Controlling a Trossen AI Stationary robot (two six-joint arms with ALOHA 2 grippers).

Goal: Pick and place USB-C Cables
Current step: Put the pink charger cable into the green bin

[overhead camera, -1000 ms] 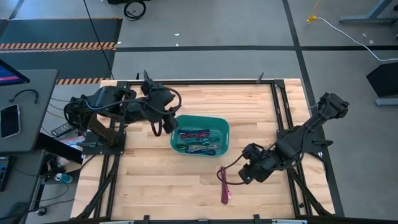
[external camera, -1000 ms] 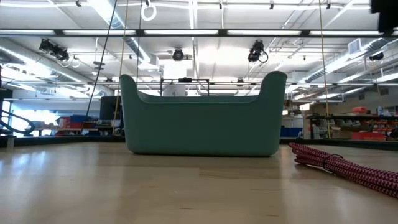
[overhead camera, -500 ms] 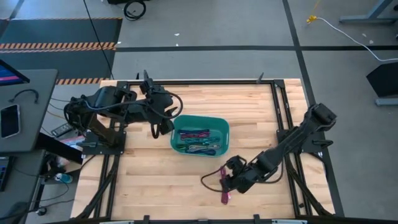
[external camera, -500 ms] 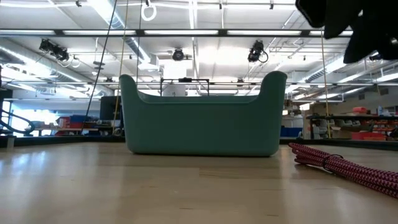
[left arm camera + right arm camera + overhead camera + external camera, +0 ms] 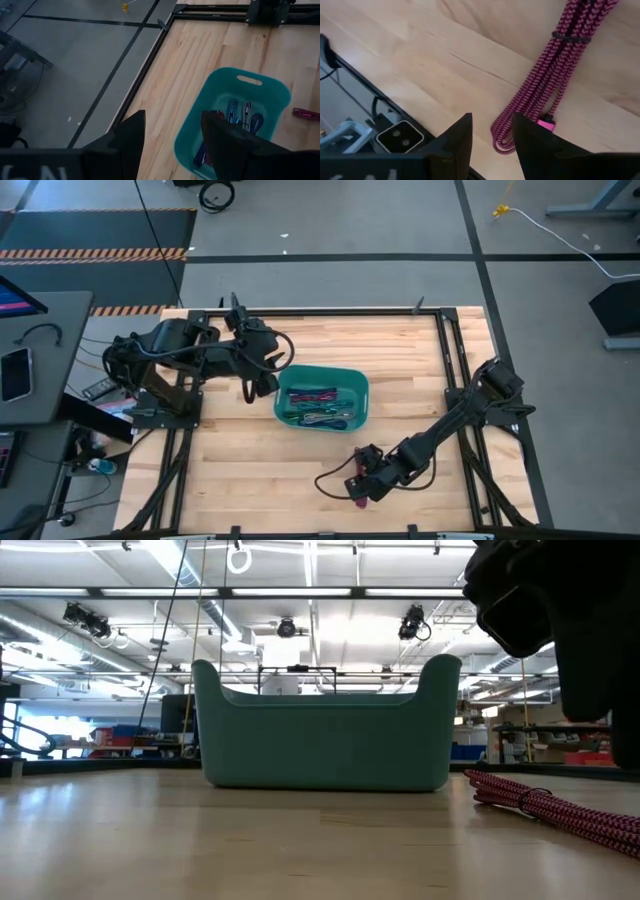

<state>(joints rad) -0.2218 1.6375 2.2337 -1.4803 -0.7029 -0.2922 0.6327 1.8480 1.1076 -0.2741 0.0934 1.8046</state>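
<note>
A magenta braided USB-C cable bundle [image 5: 555,75] lies flat on the wooden table near its near edge, bound by a thin tie; it also shows in the low view [image 5: 550,805] and peeks out under the right arm [image 5: 361,501]. My right gripper [image 5: 490,137] hangs open just above the bundle's looped end, apart from it [image 5: 365,480]. A teal bin [image 5: 322,400] at mid-table holds several coloured cable bundles. My left gripper [image 5: 172,135] hovers open by the bin's left side [image 5: 262,375].
The bin's tall walls [image 5: 325,730] stand between the two arms. Black frame rails [image 5: 452,370] run along the table's sides. The near edge, with a small camera block [image 5: 395,137], lies close to the right gripper. Bare wood [image 5: 240,460] spreads left of the cable.
My right arm has stretched out toward the table's near edge and leftward, coming down from beside the magenta cable until its gripper hangs over the bundle. The cable has stayed where it was. The left arm has barely shifted, its gripper turning a little.
</note>
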